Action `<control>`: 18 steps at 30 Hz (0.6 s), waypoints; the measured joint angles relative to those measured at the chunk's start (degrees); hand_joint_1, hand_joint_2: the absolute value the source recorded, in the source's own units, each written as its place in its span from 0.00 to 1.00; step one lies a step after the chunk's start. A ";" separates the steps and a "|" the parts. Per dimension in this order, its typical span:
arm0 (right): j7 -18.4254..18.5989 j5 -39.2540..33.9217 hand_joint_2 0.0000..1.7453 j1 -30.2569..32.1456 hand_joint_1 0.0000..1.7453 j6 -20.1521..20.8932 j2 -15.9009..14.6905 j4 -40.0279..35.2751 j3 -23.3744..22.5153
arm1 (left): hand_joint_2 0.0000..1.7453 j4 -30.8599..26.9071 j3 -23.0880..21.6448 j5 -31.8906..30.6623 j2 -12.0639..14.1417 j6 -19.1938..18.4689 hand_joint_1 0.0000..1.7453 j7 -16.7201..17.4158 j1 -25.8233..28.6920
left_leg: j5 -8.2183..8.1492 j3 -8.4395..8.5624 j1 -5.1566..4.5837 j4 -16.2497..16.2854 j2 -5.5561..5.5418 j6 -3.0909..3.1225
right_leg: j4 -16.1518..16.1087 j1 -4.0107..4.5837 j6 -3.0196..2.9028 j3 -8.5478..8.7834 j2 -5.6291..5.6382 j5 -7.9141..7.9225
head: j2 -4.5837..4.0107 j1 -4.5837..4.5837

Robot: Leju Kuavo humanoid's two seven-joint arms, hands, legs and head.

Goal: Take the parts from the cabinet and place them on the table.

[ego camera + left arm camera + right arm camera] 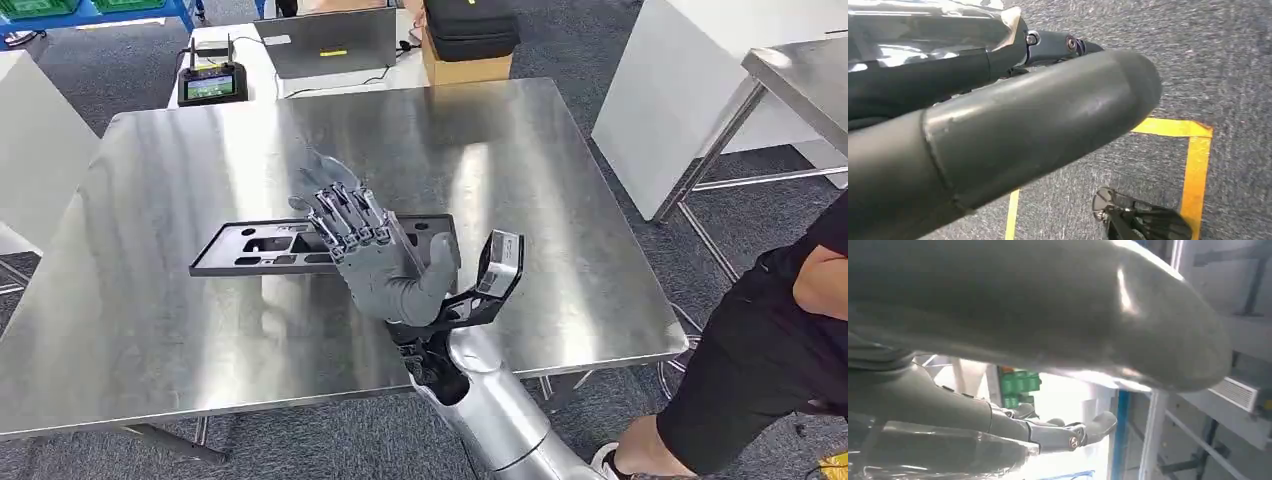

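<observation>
A flat black part (pixel 250 246) with several cut-outs lies on the steel table (pixel 140 320), a little left of its middle. My right hand (pixel 372 250) is over the part's right end, fingers straight and spread, pointing away from me, and it grips nothing. In the right wrist view the thick thumb (pixel 1058 305) and the darker fingers (pixel 1068 434) stretch out with nothing between them. My left hand (pixel 1018 130) hangs over the grey carpet in the left wrist view; its thumb and fingers hold nothing.
A person in black (pixel 780 340) stands close by the table's right front corner. Behind the table sit a laptop (pixel 330 42), a handheld controller (pixel 211 84) and a cardboard box (pixel 465 65). Another steel table (pixel 800 75) stands at the right. Yellow tape (pixel 1194 165) marks the floor.
</observation>
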 joint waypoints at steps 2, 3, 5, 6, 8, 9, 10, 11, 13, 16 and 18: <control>-0.04 0.26 0.00 -0.05 0.00 -0.04 0.02 0.35 0.00 | 0.00 0.00 0.15 0.02 -0.02 0.07 0.00 0.04 -0.02 | 4.00 4.64 0.00 -7.48 0.00 0.40 | 0.01 0.03 0.11 0.04 0.03 0.07 | 0.00 0.00; -0.07 0.55 0.00 -0.14 0.00 -0.13 0.06 0.46 0.00 | 0.00 0.00 0.22 0.02 0.00 0.09 0.00 0.11 -0.09 | 6.28 8.17 -0.01 -13.27 -0.01 0.76 | 0.01 0.04 0.17 0.15 0.05 0.11 | 0.00 0.00; -0.15 0.72 0.00 -0.46 0.00 -0.26 0.26 0.66 -0.02 | 0.00 0.00 0.33 0.02 -0.02 0.11 0.00 0.24 -0.36 | 6.41 9.96 -0.49 -16.95 -0.14 1.32 | 0.16 0.69 0.66 -0.15 0.03 0.36 | 0.00 0.11; -0.15 0.75 0.00 -0.62 0.00 -0.39 0.39 0.85 -0.02 | 0.00 0.00 0.37 0.02 -0.02 0.13 0.00 0.26 -0.39 | 6.45 9.72 -0.65 -16.73 -0.19 1.45 | 0.15 0.49 0.94 -0.30 0.02 0.54 | 0.00 0.07; -0.15 0.72 0.00 -0.67 0.00 -0.68 0.55 1.35 -0.02 | 0.00 0.00 0.46 0.02 0.00 0.13 0.00 0.33 -0.34 | 6.73 9.48 -0.88 -16.69 -0.24 1.92 | -0.16 0.36 1.58 -0.29 0.02 0.96 | 0.00 0.09; -0.15 0.72 0.00 -0.77 0.00 -0.70 0.57 1.49 -0.02 | 0.00 0.00 0.48 0.04 -0.06 0.13 0.00 0.31 -0.35 | 7.40 9.38 -0.68 -17.52 -0.10 2.60 | -0.11 0.81 1.94 -0.44 0.09 1.01 | 0.00 0.13; -0.15 0.72 0.00 -0.89 0.00 -0.72 0.52 1.71 -0.04 | 0.00 0.00 0.48 0.02 -0.15 0.11 0.00 0.26 -0.45 | 7.96 9.43 -0.43 -17.86 0.21 2.87 | 1.05 0.59 1.86 -1.43 0.01 -0.27 | 0.00 0.09; -0.18 0.75 0.00 -1.21 0.00 -0.77 0.50 1.99 -0.04 | 0.00 0.00 0.48 0.02 -0.17 0.09 0.00 0.09 -0.49 | 8.30 9.11 -0.52 -18.00 0.15 3.25 | 4.05 0.62 1.45 -2.53 0.03 -2.55 | 0.00 0.33; -0.28 1.42 0.00 -1.49 0.00 -1.01 0.37 2.87 -0.20 | 0.00 0.00 0.48 -0.13 -0.17 0.00 0.00 -0.13 -0.51 | 8.82 8.25 -0.77 -17.99 0.31 3.88 | 13.54 0.58 0.57 -6.17 0.03 -7.42 | 0.00 0.44; -0.57 1.82 0.00 -1.27 0.00 -1.33 -0.07 3.78 -0.31 | 0.00 0.00 0.42 -0.68 -0.17 -0.13 0.00 -0.35 -0.47 | 9.64 7.15 -0.95 -17.90 0.28 3.91 | 15.83 0.59 1.55 -5.52 0.03 -7.70 | 0.00 0.42; -0.92 2.12 0.00 -1.32 0.00 -1.42 -0.07 4.11 -0.37 | 0.00 0.00 0.37 -0.83 -0.24 -0.22 0.00 -0.44 -0.49 | 9.98 6.70 -0.99 -17.69 0.15 3.60 | 5.15 0.59 2.28 1.24 0.02 -4.45 | 0.00 0.44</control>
